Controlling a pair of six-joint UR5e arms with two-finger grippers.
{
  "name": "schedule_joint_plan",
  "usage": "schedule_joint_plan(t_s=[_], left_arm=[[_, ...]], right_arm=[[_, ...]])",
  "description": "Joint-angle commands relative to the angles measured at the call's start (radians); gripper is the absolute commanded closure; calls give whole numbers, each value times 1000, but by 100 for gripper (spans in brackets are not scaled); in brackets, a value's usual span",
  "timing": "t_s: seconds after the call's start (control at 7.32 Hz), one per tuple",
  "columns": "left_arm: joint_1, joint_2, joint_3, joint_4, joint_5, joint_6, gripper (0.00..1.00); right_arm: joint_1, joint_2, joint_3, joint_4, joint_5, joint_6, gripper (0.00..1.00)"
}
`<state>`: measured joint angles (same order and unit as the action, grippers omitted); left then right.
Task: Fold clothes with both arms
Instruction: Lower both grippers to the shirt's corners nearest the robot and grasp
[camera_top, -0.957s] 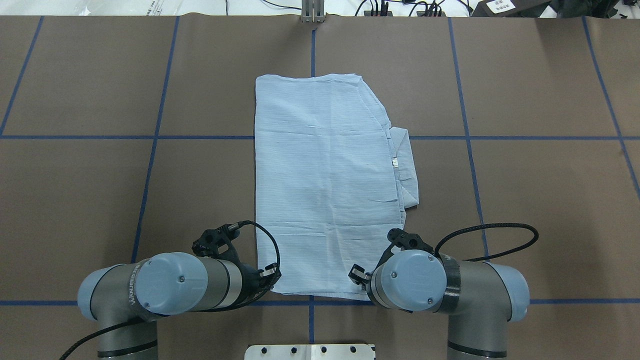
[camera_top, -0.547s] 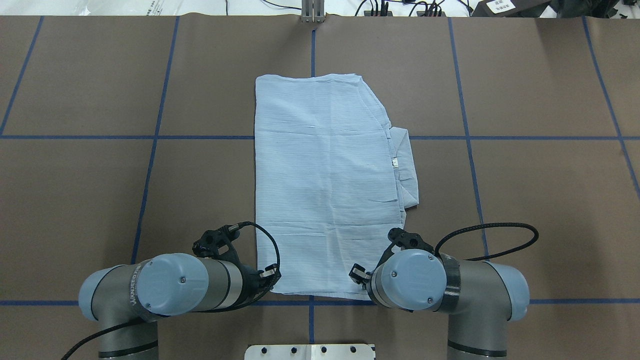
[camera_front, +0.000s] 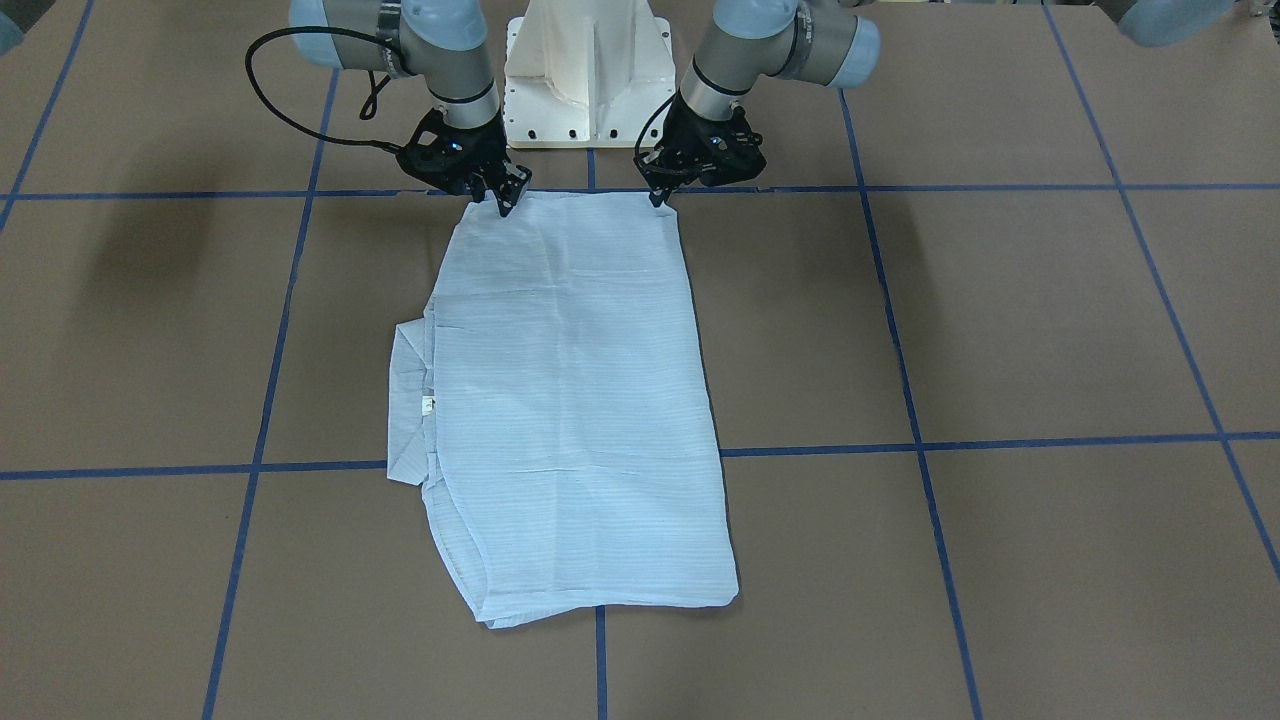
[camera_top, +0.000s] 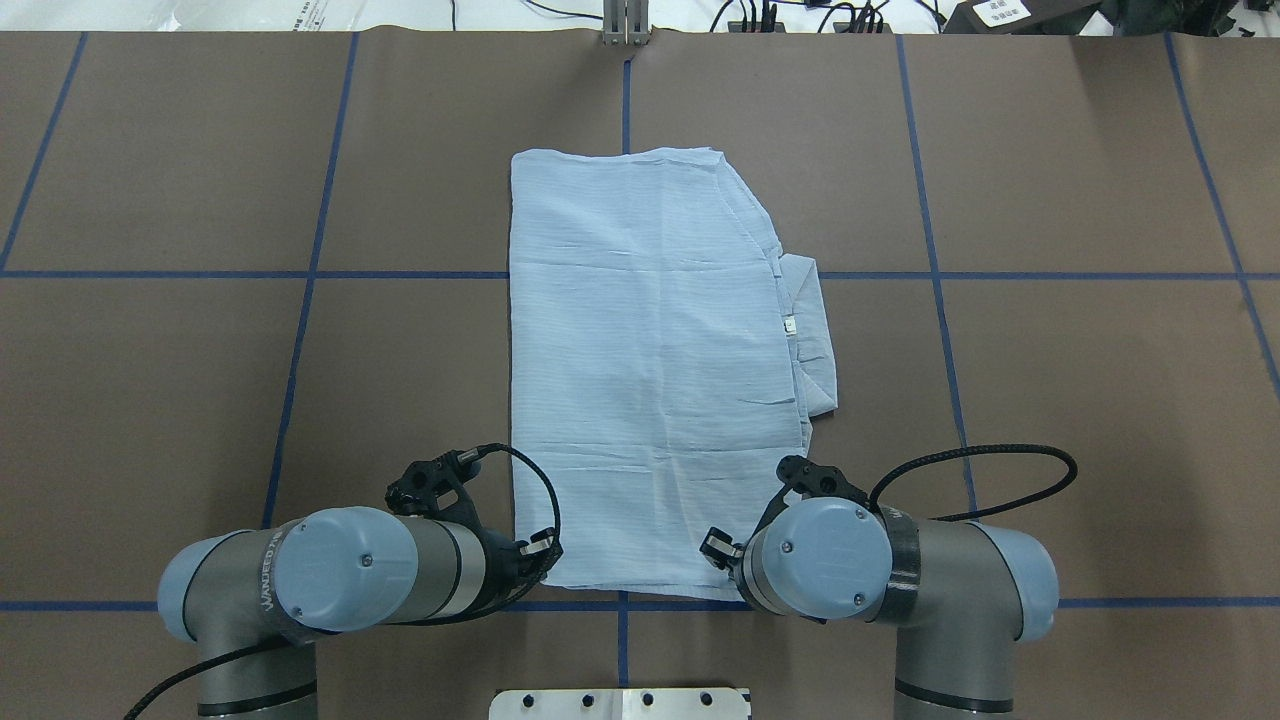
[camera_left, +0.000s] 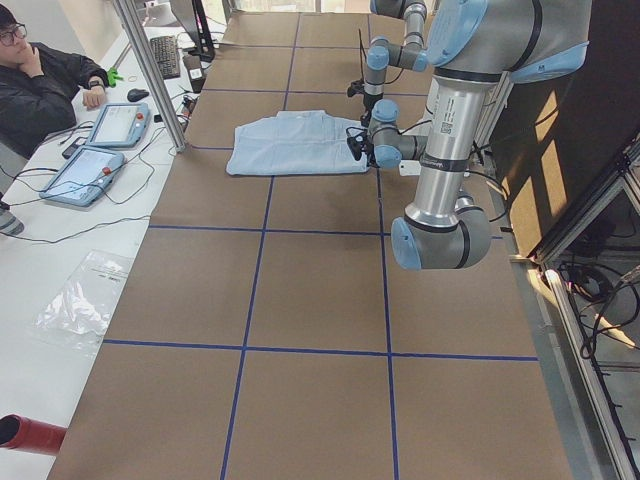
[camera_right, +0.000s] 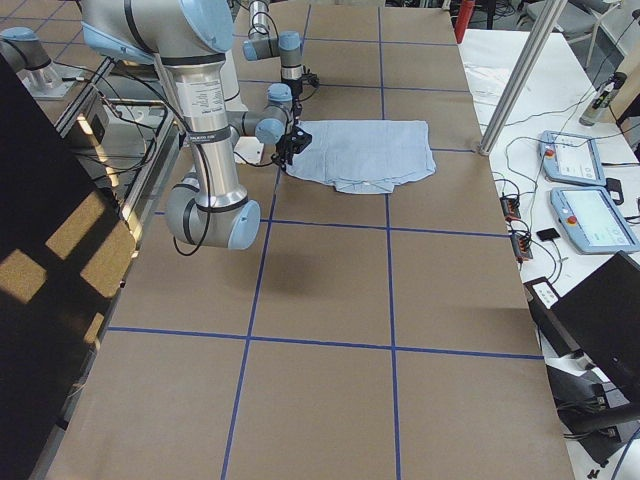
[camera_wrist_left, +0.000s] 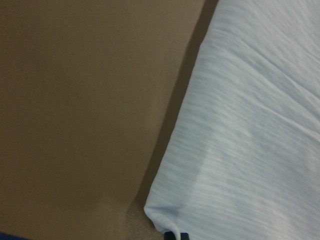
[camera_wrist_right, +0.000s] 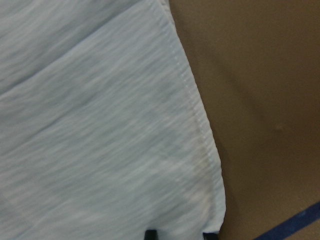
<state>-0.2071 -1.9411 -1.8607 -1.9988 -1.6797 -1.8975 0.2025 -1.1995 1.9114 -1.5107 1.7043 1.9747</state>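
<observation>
The light-blue shirt (camera_top: 650, 370) lies flat as a folded oblong on the brown table, its collar (camera_top: 810, 330) and white tag (camera_top: 789, 324) sticking out on the right side. It also shows in the front view (camera_front: 570, 420). My left gripper (camera_top: 540, 550) is at the shirt's near left corner; in the left wrist view (camera_wrist_left: 175, 235) its tips are together on that corner. My right gripper (camera_top: 712, 548) is at the near right corner; in the right wrist view (camera_wrist_right: 180, 234) its fingertips (camera_wrist_right: 150, 234) stand apart with the hem between them.
The white pedestal base (camera_top: 620, 703) sits at the table's near edge between the arms. A metal post (camera_top: 625, 25) stands at the far edge. Blue tape lines (camera_top: 300, 330) grid the table. An operator (camera_left: 40, 80) and tablets (camera_left: 100, 140) are beyond the far side.
</observation>
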Motion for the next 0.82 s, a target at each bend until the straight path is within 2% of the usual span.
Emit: schedule_joint_plan(t_s=[0.0,0.14,0.68], left_arm=[[0,1,0,0,0,2,100],[0,1,0,0,0,2,100],[-3,1,6,0,2,2,100]], right_arm=[[12,3,5,-6,8,-2,87],[18,8,5,-12,8,0,100],[23,29,8,-43,0,113,100]])
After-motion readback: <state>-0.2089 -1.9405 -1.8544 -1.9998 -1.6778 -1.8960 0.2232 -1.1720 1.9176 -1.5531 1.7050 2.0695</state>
